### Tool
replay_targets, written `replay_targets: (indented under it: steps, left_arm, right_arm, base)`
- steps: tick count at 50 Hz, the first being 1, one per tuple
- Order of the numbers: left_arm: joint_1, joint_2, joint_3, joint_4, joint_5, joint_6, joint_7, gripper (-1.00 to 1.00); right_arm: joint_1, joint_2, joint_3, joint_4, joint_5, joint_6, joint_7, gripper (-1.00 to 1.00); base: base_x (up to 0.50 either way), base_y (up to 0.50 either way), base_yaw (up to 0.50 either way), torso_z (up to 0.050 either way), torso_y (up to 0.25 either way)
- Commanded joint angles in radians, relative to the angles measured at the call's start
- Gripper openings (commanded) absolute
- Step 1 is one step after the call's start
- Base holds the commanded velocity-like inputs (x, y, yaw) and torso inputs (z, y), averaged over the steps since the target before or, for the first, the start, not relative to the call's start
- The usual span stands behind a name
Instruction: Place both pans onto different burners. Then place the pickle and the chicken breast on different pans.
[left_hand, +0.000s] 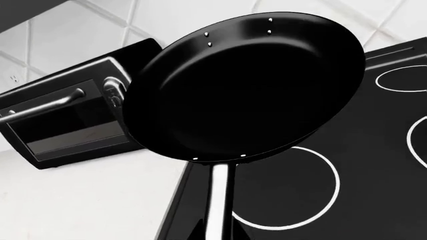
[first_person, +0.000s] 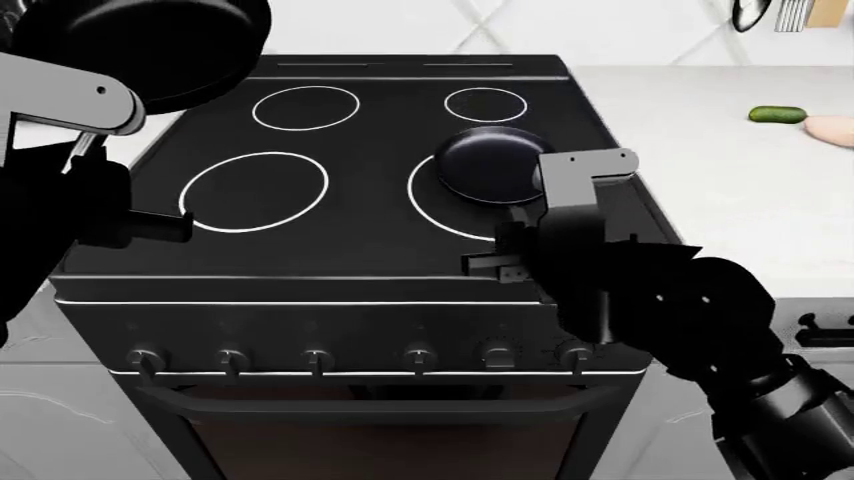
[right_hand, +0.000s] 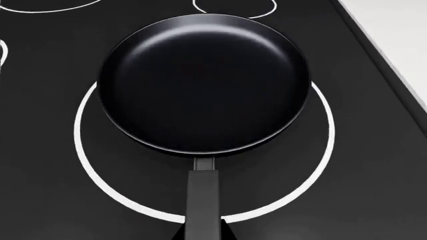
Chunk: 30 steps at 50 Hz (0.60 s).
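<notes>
My left fingers (left_hand: 217, 235) hold one pan (left_hand: 243, 87) by its handle, raised beside the stovetop (first_person: 360, 160). My right fingers (right_hand: 202, 232) grip the second pan (right_hand: 203, 82) over the back of the front-right burner (right_hand: 320, 165). Only the head view shows pickle (first_person: 777, 115) and chicken breast (first_person: 833, 127) on the bench (first_person: 721, 180), right of the stovetop.

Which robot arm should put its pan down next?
Probably the left. Its pan hangs tilted above the stovetop, over no burner, and the big front-left ring is bare. The right arm's pan is already over the back of its ring.

My two pans (right_hand: 203, 85) – matte black – match the black stovetop (first_person: 360, 250), ringed white. Beyond lie a green pickle (first_person: 775, 115) and pale pink chicken breast (first_person: 834, 127).
</notes>
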Motion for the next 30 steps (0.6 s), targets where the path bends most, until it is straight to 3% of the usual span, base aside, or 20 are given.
replay_targets:
  steps: [1, 18, 19, 30]
  left_arm:
    - [-0.045, -0.010, -0.042, -0.007, 0.060, -0.005, -0.010, -1.00]
    - [-0.037, -0.012, -0.040, -0.004, 0.068, 0.000, -0.004, -1.00]
    - [-0.036, -0.012, -0.040, -0.004, 0.070, 0.001, -0.003, -1.00]
    - [-0.034, -0.016, -0.040, -0.003, 0.067, 0.003, -0.004, -1.00]
  right_arm:
    - [0.005, -0.005, 0.017, 0.012, -0.059, -0.015, -0.017, -1.00]
    - [-0.010, -0.004, 0.010, 0.024, -0.067, -0.027, -0.025, -1.00]
    - [-0.010, -0.004, 0.008, 0.025, -0.068, -0.027, -0.025, 1.00]
    - [0.004, 0.001, 0.001, 0.023, -0.068, -0.008, -0.016, 1.00]
  base:
    - [0.00, 0.00, 0.00, 0.000, 0.011]
    - [0.00, 0.00, 0.00, 0.001, 0.004]
    - [0.00, 0.00, 0.00, 0.000, 0.000]
    - [0.00, 0.00, 0.00, 0.001, 0.003]
